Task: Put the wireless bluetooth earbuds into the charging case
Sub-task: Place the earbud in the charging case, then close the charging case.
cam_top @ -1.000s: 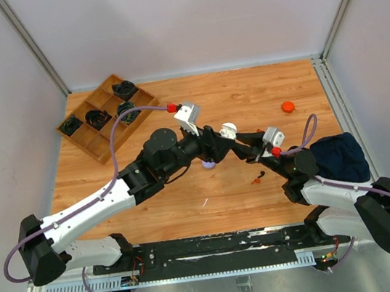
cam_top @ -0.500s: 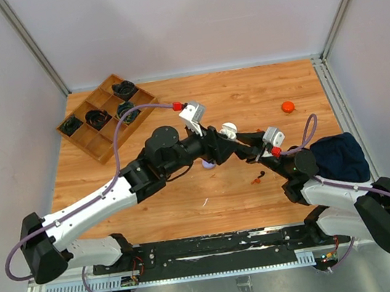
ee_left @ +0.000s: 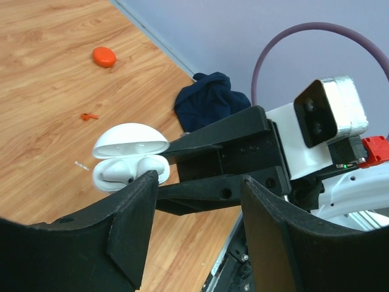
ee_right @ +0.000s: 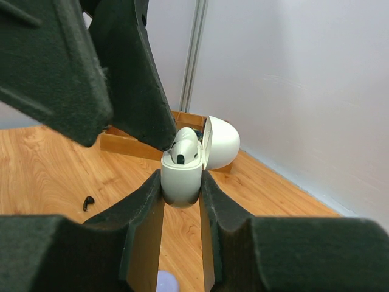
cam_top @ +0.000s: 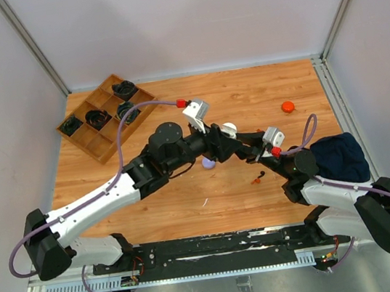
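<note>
you've got no readable txt, labels, brands or nos. in any view, nothing legible on the charging case (ee_right: 181,176) or the wooden tray (cam_top: 79,145).

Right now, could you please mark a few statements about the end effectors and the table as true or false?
1. The right end effector grips the case. True.
2. The lid is shut. False: it stands open, with a white earbud seated inside.
3. The left end effector holds an earbud. False: it is open and empty.
4. An orange disc lies on the table. True.
5. The blue cloth covers the orange disc. False: they lie apart.
</note>
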Motion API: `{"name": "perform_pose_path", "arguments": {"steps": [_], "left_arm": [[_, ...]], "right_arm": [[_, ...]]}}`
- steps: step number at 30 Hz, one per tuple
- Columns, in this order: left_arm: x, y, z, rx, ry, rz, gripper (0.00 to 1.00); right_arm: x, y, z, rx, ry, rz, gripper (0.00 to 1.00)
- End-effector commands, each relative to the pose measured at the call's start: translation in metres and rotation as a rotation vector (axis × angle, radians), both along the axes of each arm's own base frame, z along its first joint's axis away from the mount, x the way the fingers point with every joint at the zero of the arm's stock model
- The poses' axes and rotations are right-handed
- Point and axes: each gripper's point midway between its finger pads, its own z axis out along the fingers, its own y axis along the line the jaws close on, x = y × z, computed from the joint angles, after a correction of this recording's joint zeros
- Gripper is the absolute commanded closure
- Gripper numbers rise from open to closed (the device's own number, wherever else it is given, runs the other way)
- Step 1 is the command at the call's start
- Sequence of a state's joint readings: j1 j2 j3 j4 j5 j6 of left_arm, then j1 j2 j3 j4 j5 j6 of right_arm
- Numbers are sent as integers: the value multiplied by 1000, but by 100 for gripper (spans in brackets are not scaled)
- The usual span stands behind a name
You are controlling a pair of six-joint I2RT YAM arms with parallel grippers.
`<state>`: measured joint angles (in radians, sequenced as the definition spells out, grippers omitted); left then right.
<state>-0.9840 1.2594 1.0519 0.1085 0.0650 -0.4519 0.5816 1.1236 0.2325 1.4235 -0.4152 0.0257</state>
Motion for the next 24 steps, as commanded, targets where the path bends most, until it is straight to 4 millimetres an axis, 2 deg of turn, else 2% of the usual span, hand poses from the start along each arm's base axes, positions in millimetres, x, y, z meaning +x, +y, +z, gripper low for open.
{"name": "perform_pose_path", "arguments": {"steps": [1, 8, 12, 16, 24], "left_arm": [[11, 19, 23, -28, -36, 43, 38], [29, 62, 14, -40, -2, 77, 34], [33, 73, 7, -30, 16, 56, 31], [35, 78, 0, -36, 51, 6, 28], [22, 65, -10, -68, 106, -176, 25]], "right_arm": [[-4, 0, 9, 19, -25, 18, 99], [-7, 10, 5, -5, -5, 82, 99], [-11, 17, 5, -11, 5, 131, 99], [-13, 24, 5, -16, 17, 179, 99], [-17, 37, 5, -34, 39, 268, 99]]}}
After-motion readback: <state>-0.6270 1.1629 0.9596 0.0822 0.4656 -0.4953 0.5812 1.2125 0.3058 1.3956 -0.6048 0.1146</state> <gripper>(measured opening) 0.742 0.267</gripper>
